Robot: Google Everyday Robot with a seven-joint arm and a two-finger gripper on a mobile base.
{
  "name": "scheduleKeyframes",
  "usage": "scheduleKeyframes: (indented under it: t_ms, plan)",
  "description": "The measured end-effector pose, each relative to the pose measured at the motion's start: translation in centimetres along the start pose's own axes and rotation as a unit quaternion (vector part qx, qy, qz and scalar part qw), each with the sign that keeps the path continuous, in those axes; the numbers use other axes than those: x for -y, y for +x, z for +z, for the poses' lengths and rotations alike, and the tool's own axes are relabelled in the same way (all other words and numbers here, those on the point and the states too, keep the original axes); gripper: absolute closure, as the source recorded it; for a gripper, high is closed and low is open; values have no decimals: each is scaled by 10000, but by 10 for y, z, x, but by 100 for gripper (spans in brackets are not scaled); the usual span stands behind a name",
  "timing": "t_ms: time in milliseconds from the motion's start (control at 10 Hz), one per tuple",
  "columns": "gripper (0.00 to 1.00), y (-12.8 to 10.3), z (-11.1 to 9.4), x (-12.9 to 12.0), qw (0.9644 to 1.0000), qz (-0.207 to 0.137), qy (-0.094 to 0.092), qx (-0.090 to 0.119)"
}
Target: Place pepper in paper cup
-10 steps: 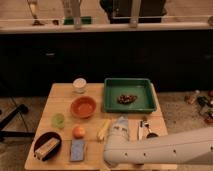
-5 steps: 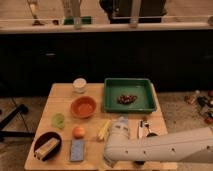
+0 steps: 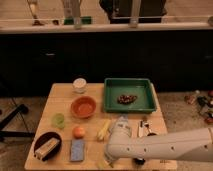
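The paper cup (image 3: 79,85), small and white, stands at the back left of the wooden table (image 3: 62,102), behind the orange bowl (image 3: 83,106). The dark green pepper is not visible; it may be hidden under my arm. My white arm (image 3: 165,146) reaches in from the right along the table's front edge. The gripper (image 3: 110,156) is at the arm's left end, low over the front of the table, just in front of the yellow banana-like item (image 3: 103,129) and far from the cup.
A green tray (image 3: 144,85) with a brown item sits at the back right. A small green cup (image 3: 59,120), an orange fruit (image 3: 78,132), a black bowl (image 3: 47,146), a blue sponge (image 3: 77,149), a clear bottle (image 3: 121,126) and a small black-and-white object (image 3: 143,129) lie around.
The arm has shifted only slightly along the table's front edge. The objects on the table have not moved.
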Motion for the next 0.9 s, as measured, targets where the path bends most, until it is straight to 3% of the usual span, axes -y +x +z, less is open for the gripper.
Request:
scheduleKeyframes:
  t_ms: [500, 600, 900]
  plan:
    - [21, -6, 20, 6, 9996, 254, -123, -9]
    - [26, -7, 22, 7, 9996, 265, -137, -6]
    - [58, -6, 19, 9, 9996, 257, -117, -21]
